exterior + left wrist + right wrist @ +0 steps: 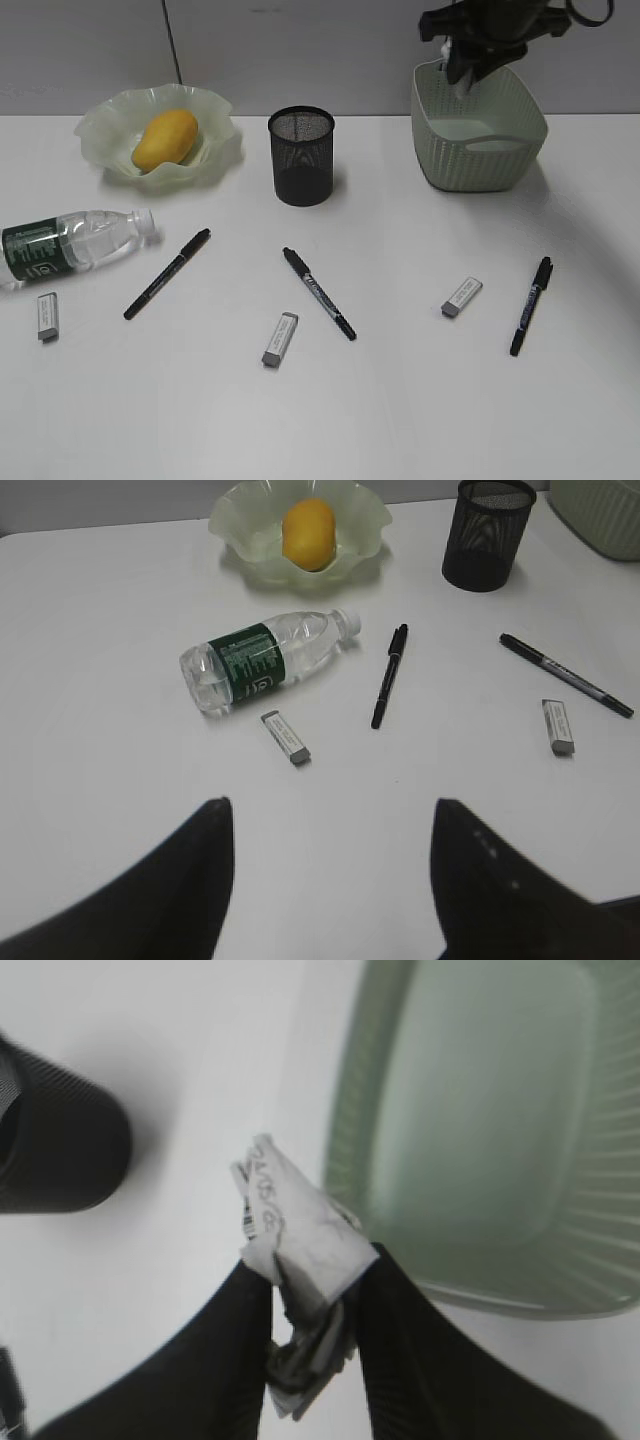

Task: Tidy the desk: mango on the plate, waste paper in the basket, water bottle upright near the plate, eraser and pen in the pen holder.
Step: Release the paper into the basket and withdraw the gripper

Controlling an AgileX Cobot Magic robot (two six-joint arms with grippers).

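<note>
Jaws pinch the waste paper point(300, 1260) beside the basket point(470, 1140) rim.

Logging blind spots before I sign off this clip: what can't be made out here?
- Right gripper: exterior view's top edge crops the arm; waste paper barely shows there.
- Basket floor: near wall hides part of it in the exterior view.
- Pen holder contents: dark mesh hides them.
- Water bottle base: cut by the left edge.

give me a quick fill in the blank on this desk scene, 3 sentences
1. The mango lies on the ____.
2. The water bottle lies on its ____ on the desk.
3. The right gripper is shut on the waste ____ beside the basket.

Missing words: plate; side; paper
</note>
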